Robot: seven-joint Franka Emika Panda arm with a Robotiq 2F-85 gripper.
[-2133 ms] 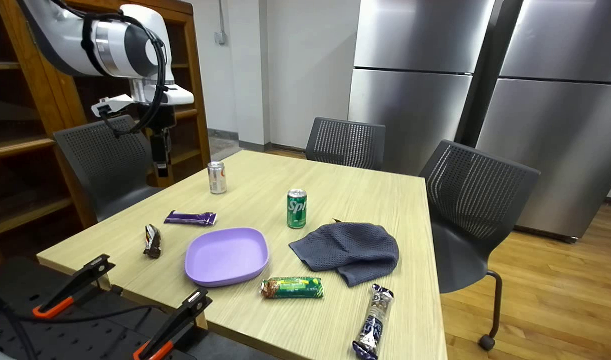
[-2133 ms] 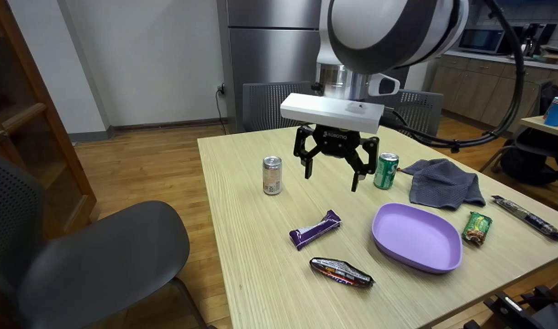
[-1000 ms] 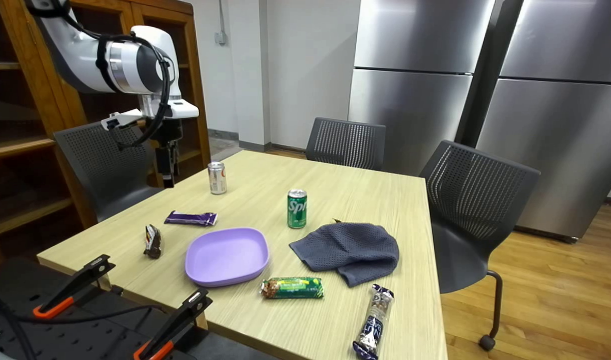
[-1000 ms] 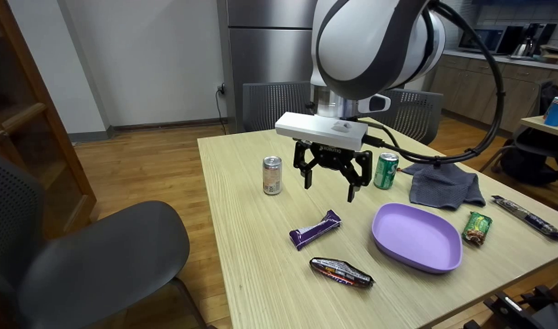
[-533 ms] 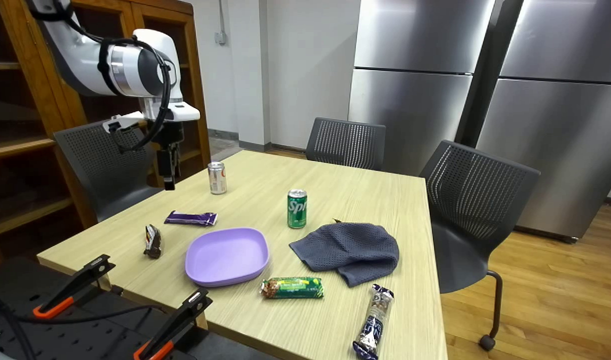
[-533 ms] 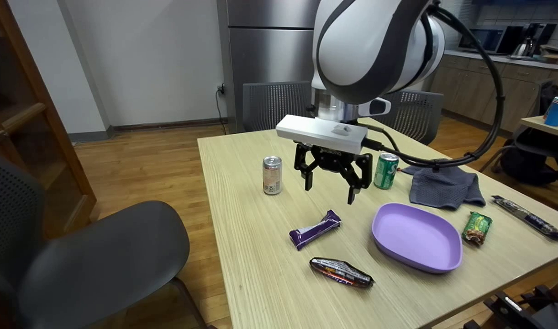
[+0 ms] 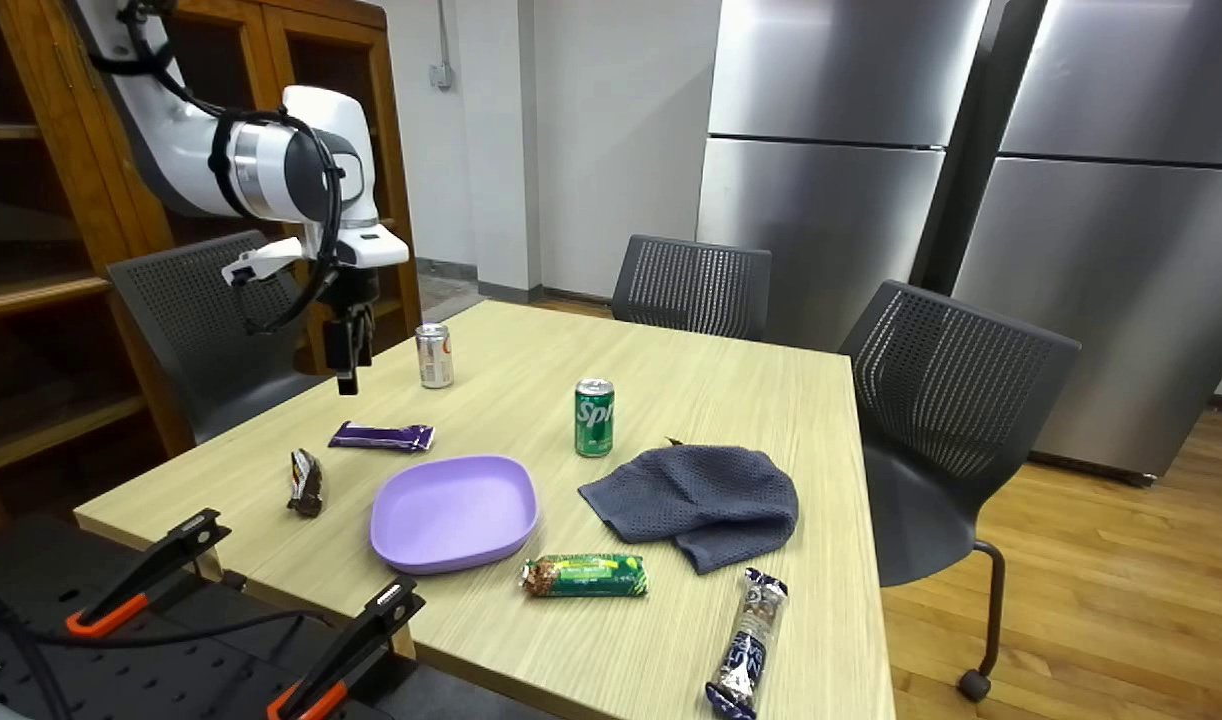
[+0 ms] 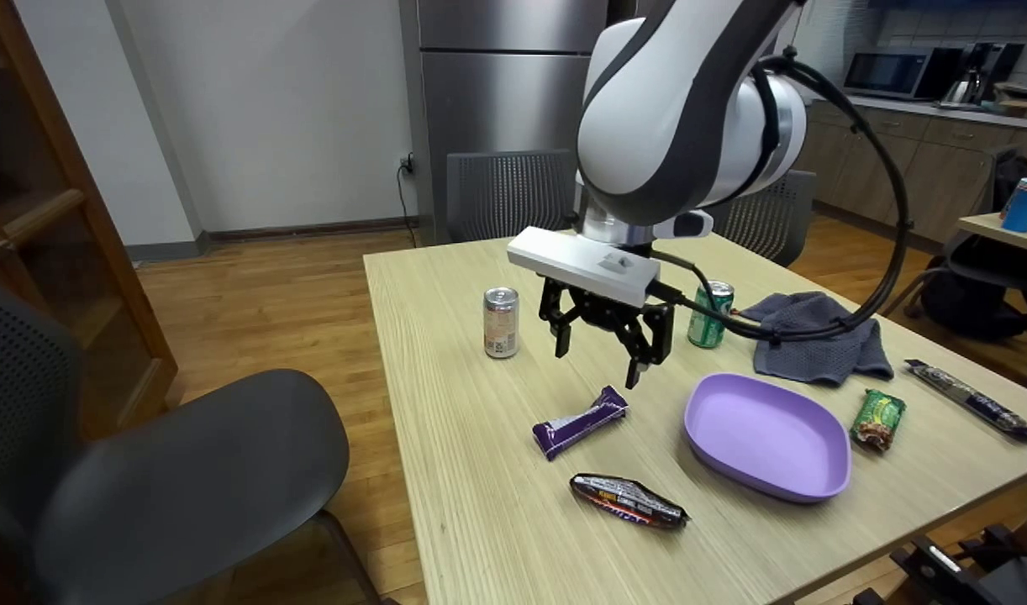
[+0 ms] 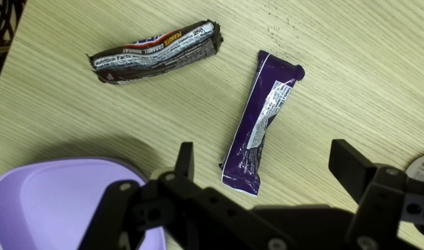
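Observation:
My gripper (image 8: 597, 365) is open above the table, its fingers wide apart with nothing between them. Nearest below it lies a purple-wrapped bar (image 8: 581, 423), flat on the wood. In the wrist view that purple bar (image 9: 255, 125) shows between and beyond the fingertips, untouched. A brown-wrapped bar (image 9: 156, 52) lies farther off at the upper left there. The lilac plate (image 9: 59, 198), with nothing in it, fills the lower left, partly hidden by a finger. In both exterior views a silvery can (image 8: 501, 323) and a green Sprite can (image 7: 594, 420) stand upright on the table.
A crumpled grey cloth (image 7: 701, 500), a green packet (image 7: 584, 576) and a dark silver-wrapped bar (image 7: 749, 640) lie on the table. Black and orange clamps (image 7: 351, 645) grip its near edge. Chairs (image 7: 691, 285) stand around it.
The arm has come down closer to the purple bar, and the gripper has turned slightly. Its jaws have stayed open. The things on the table have not moved.

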